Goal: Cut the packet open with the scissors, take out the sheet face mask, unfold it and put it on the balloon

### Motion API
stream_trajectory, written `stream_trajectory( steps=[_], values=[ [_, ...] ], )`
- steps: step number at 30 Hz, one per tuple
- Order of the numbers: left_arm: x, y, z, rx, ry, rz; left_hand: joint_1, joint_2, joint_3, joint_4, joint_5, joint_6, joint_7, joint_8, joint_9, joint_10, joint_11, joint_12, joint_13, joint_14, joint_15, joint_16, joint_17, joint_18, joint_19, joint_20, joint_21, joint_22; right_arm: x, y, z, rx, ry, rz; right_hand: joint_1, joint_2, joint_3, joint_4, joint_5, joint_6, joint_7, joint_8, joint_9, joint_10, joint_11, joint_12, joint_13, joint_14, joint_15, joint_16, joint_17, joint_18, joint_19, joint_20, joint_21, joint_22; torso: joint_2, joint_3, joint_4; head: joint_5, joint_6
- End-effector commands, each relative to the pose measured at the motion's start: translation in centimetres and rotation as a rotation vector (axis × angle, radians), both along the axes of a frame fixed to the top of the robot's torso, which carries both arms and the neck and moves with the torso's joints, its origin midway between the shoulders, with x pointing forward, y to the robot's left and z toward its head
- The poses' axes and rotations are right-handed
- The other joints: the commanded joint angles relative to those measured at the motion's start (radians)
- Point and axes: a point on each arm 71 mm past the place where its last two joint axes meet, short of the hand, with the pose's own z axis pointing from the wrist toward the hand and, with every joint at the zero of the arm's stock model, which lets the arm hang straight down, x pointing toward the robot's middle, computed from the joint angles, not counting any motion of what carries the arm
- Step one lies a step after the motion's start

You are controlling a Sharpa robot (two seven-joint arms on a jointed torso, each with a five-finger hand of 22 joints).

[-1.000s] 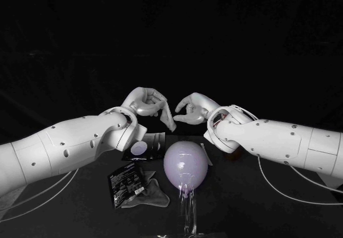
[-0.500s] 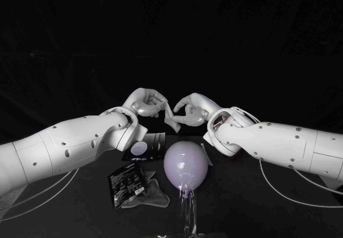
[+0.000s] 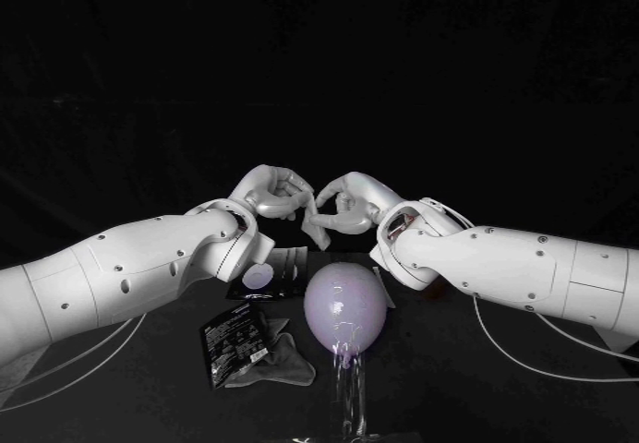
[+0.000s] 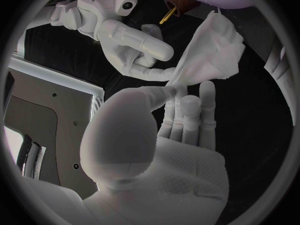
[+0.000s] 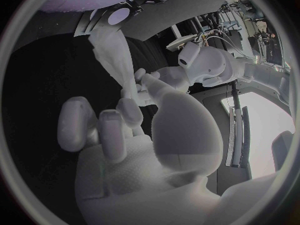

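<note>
Mask (image 3: 317, 227): hung folded between your left hand (image 3: 273, 194) and right hand (image 3: 349, 198), the left pinching it, the right still reaching for it, the balloon (image 3: 346, 309) close below them; raised thus, presumably, so you could pull it open before draping.

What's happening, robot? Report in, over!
Left hand pinches, right hand reaches for the sheet mask, bunched, not yet unfolded. Balloon bare, close by. Packet lies beside it. Nothing blocking. Over.

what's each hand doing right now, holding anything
Left hand: holding the face mask in its fingers.
Right hand: reaching for the same face mask, which is above the balloon.
</note>
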Motion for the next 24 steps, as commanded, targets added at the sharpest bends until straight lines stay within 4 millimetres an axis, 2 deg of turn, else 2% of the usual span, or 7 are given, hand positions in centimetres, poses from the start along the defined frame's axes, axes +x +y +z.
stream_trajectory(
  steps=[1, 11, 19, 24],
  values=[
    [-0.1, -0.3, 0.1, 0.006, 0.002, -0.022, -0.009, 0.001, -0.002, -0.007, 0.005, 0.005, 0.0, 0.004, 0.126, 0.003, -0.007, 0.002, -0.001, 0.007, -0.001, 0.006, 0.003, 0.008, -0.003, -0.004, 0.005, 0.002, 0.2, 0.3, -0.1, -0.026, -0.003, 0.0, -0.011, -0.004, -0.006, 0.009, 0.0, 0.004, 0.002, -0.009, -0.003, -0.01, 0.002, -0.009, -0.004, 0.037, 0.007, -0.001, 0.119, 0.021, -0.001, 0.004, -0.007, 0.166, 0.0, 0.0001, 0.0012, 0.0, -0.001],
    [-0.1, -0.4, 0.1, 0.006, 0.004, -0.026, -0.012, 0.0, 0.0, -0.008, 0.006, 0.007, 0.0, 0.003, 0.126, 0.004, -0.007, 0.001, -0.001, 0.01, -0.002, 0.01, 0.008, 0.008, -0.003, -0.004, 0.007, 0.003, 0.4, 1.0, -0.7, -0.067, 0.031, -0.002, -0.026, -0.009, -0.034, 0.031, -0.022, 0.005, 0.003, -0.012, -0.007, -0.021, 0.003, -0.014, -0.013, 0.033, 0.009, -0.004, 0.112, 0.023, -0.006, 0.006, -0.015, 0.164, 0.0, -0.0001, -0.0003, 0.0, -0.002],
    [-0.1, -0.5, 0.1, 0.007, 0.005, -0.028, -0.013, 0.0, 0.001, -0.009, 0.006, 0.008, 0.0, 0.003, 0.126, 0.005, -0.007, 0.001, -0.001, 0.011, -0.002, 0.011, 0.01, 0.008, -0.003, -0.004, 0.008, 0.003, 0.3, 1.5, -1.0, -0.085, 0.044, -0.003, -0.031, -0.013, -0.051, 0.043, -0.024, 0.011, 0.001, -0.01, -0.008, -0.021, 0.002, -0.011, -0.014, 0.033, 0.008, -0.003, 0.113, 0.023, -0.005, 0.006, -0.014, 0.164, -0.001, 0.0013, -0.0006, 0.001, 0.0],
    [-0.1, -0.6, 0.1, 0.007, 0.007, -0.029, -0.013, 0.0, 0.002, -0.01, 0.006, 0.008, 0.0, 0.003, 0.126, 0.005, -0.007, 0.001, -0.001, 0.013, -0.002, 0.012, 0.012, 0.008, -0.003, -0.004, 0.009, 0.004, 0.4, 1.6, -1.2, -0.102, 0.042, -0.019, -0.034, -0.016, -0.07, 0.053, -0.023, 0.012, 0.001, -0.011, -0.009, -0.022, 0.002, -0.009, -0.016, 0.033, 0.008, -0.003, 0.113, 0.023, -0.006, 0.006, -0.016, 0.164, 0.0, 0.0006, 0.0001, -0.002, 0.001]
  ],
)
